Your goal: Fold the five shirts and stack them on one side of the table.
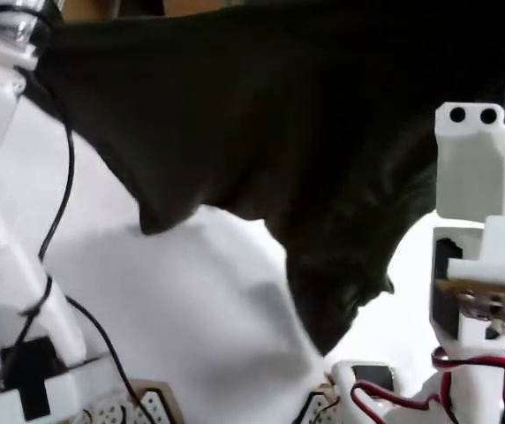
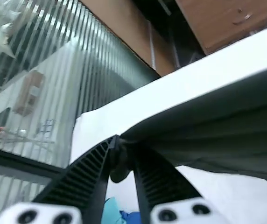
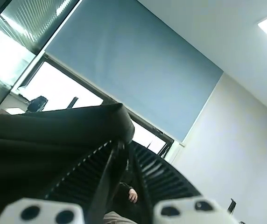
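Both arms raised high! The left gripper (image 2: 121,157) pinches the dark shirt's (image 1: 279,132) edge. The right gripper (image 3: 122,156), angled ceilingward, clamps it too.

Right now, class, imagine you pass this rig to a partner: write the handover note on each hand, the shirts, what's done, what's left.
Left hand: shut on the dark shirt at its edge.
Right hand: shut on the same shirt.
Shirt: hangs lifted above the white table.
Done: this shirt is picked up, not yet folded.
Left: probably lay it flat, fold it, then fold and stack the rest at one side.
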Robot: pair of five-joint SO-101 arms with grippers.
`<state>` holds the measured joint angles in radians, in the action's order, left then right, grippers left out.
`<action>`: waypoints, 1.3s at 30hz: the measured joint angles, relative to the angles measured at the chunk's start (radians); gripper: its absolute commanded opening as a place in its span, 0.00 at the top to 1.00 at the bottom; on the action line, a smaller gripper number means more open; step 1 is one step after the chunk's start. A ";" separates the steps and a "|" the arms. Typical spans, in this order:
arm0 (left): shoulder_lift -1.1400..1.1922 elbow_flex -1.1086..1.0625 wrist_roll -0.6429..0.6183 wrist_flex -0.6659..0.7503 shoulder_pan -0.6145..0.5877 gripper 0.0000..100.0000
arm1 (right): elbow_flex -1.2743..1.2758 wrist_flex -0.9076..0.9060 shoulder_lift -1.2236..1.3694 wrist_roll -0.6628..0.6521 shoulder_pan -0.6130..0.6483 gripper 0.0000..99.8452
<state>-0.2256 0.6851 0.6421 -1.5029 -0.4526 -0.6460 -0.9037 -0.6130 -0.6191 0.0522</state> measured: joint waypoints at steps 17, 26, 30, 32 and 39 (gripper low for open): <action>-0.267 0.009 0.089 -0.181 -0.020 0.98 | 0.051 -0.086 -0.057 0.000 0.000 0.98; 0.018 -0.141 0.094 0.080 0.003 0.98 | 0.227 -0.086 0.084 0.000 0.000 0.98; 0.180 -0.143 0.094 0.160 0.043 0.98 | 0.313 -0.069 0.196 0.000 0.000 0.98; 0.261 -0.144 0.094 0.206 0.058 0.98 | 0.356 -0.029 0.256 0.000 0.000 0.98; 0.433 -0.144 0.095 0.361 0.089 0.98 | 0.384 0.149 0.468 0.000 0.000 0.98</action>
<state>0.2071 0.5409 0.7373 -1.1423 -0.3636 -0.2624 -0.7549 -0.1450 -0.6191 0.0522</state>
